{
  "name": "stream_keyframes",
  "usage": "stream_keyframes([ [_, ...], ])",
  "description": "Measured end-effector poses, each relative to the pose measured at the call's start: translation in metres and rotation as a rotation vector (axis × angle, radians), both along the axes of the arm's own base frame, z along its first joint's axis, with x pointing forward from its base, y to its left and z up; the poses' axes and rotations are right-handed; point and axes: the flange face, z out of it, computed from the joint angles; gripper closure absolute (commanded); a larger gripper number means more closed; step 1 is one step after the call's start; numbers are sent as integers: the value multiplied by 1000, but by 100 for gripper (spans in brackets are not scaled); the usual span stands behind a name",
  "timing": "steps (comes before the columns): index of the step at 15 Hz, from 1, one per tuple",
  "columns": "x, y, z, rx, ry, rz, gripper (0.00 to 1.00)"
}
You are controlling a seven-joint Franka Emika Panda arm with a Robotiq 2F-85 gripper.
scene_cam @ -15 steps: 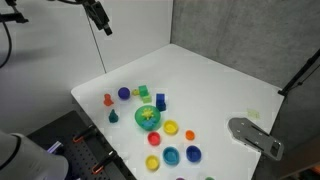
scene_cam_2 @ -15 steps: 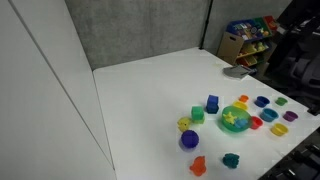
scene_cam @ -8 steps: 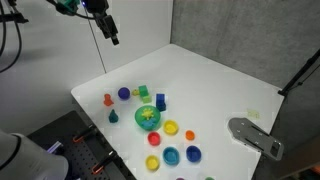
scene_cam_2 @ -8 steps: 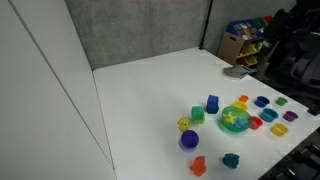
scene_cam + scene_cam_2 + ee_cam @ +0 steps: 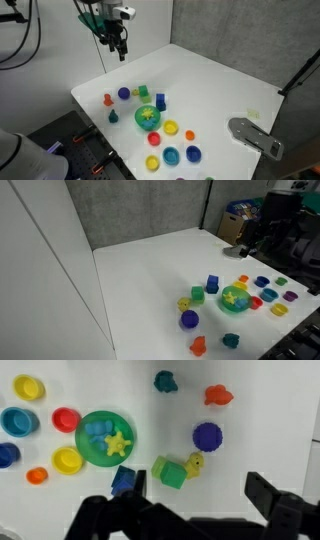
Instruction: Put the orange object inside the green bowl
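Observation:
The orange object (image 5: 108, 99) is a small upright orange-red piece near the table's corner edge; it also shows in an exterior view (image 5: 198, 345) and the wrist view (image 5: 218, 396). The green bowl (image 5: 140, 113) holds a yellow star and a blue piece; it also shows in an exterior view (image 5: 224, 293) and the wrist view (image 5: 104, 415). My gripper (image 5: 118, 47) hangs high above the table, well away from both. In the wrist view my gripper (image 5: 200, 490) is open and empty, jaws wide apart.
Between bowl and orange object lie a purple ball (image 5: 207, 436), a teal cone (image 5: 166, 380), a green cube (image 5: 170, 472) and a yellow figure (image 5: 194, 464); a blue block (image 5: 125, 480) lies beside the bowl. Several small coloured cups (image 5: 171, 127) sit beside the bowl. A grey metal piece (image 5: 255, 135) lies at the table's edge.
My gripper has moved across and downward toward the table. The arm has come into the exterior view where it was barely seen. The toys have not moved.

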Motion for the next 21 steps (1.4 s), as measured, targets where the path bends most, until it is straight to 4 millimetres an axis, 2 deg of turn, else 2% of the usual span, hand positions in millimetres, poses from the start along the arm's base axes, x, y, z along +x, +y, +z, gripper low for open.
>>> stream_keyframes([
  [5,15,-3,-57,73,122,65,0],
  [8,20,2,-97,76,195,100,0],
  [14,24,37,-163,69,260,163,0],
  [18,20,65,-197,64,268,211,0],
  [21,16,79,-217,65,275,235,0],
])
